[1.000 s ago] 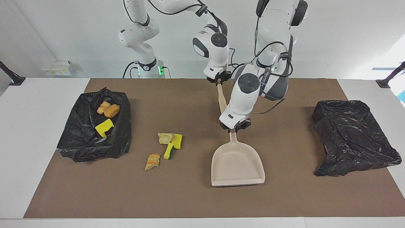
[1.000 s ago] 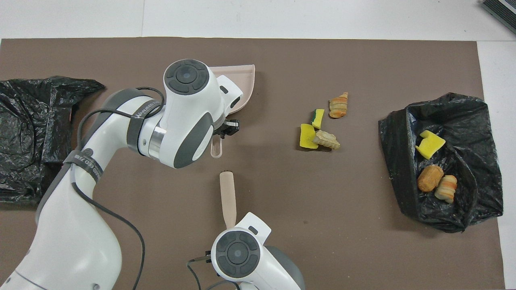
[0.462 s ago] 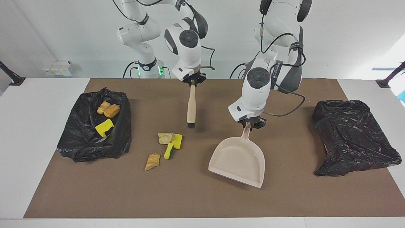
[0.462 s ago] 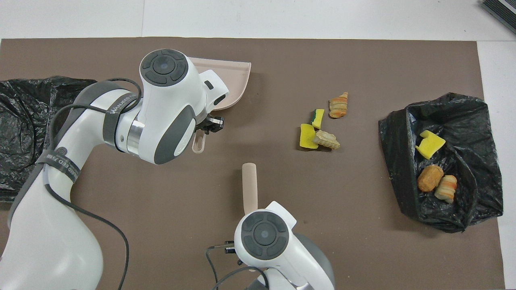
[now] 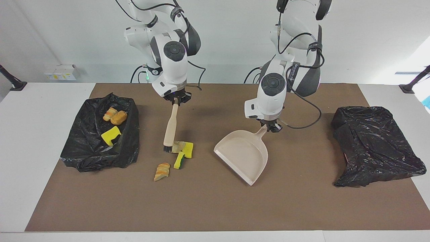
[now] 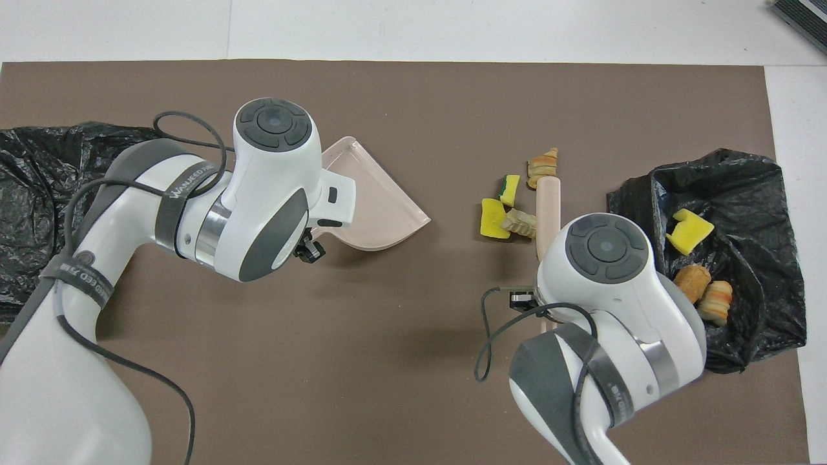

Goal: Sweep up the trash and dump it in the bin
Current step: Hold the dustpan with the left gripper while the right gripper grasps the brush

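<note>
Loose trash lies on the brown mat: a tan chunk (image 5: 177, 146), a yellow sponge (image 5: 188, 150), a green-backed sponge (image 5: 179, 161) and a bread chunk (image 5: 162, 170). My right gripper (image 5: 175, 100) is shut on the beige brush (image 5: 170, 126), whose bristles hover above the trash on the side toward the bin. The bin (image 5: 87, 148), a black bag at the right arm's end, holds a yellow sponge (image 5: 111, 135) and bread bits (image 5: 115, 116). My left gripper (image 5: 270, 127) is shut on the handle of the beige dustpan (image 5: 243, 154), its mouth turned toward the trash (image 6: 494, 218).
A second black bag (image 5: 373, 144) lies crumpled at the left arm's end of the mat. Bare brown mat (image 5: 208, 208) stretches from the trash and dustpan away from the robots. In the overhead view the right arm's wrist covers its gripper and part of the brush (image 6: 548, 200).
The right gripper has carried the brush toward the right arm's end and up over the trash pile. The left gripper has swung the dustpan round so that its mouth faces the trash.
</note>
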Available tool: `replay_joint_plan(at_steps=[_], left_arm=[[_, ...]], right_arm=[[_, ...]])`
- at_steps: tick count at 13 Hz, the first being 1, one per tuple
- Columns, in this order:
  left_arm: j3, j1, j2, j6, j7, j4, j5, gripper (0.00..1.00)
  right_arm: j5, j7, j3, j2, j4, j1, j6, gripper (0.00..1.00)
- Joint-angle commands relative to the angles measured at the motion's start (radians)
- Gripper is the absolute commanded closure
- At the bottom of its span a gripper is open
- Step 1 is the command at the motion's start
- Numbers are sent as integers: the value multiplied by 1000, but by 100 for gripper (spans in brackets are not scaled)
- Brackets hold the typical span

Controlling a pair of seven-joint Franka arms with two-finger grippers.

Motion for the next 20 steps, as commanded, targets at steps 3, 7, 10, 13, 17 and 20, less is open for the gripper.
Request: replay_joint_plan(at_steps=[3,7,10,13,17,20], left_arm=[[-3,-62,-78,47,45,-105,38,100],[-5,-125,-149,196,45,-243,77,100],[-7,-151,-169,238,45,-296,81,100],[-8,-182,-169,270,53,-329,81,100],[-8,-177,-172,317,79,-352,79,100],[-8,-164,-170,412,79,-377,78,100]], right_arm=[[-7,-44,17,51,-14,-75,-3,100],[83,-82,18,122,5,-75,8,100],[150,-84,21,244,118,28,7,100],[204,-90,35,280,179,73,-4,100],[229,-133,66,272,188,125,-1,100],[230,-171,66,239,208,114,-18,100]])
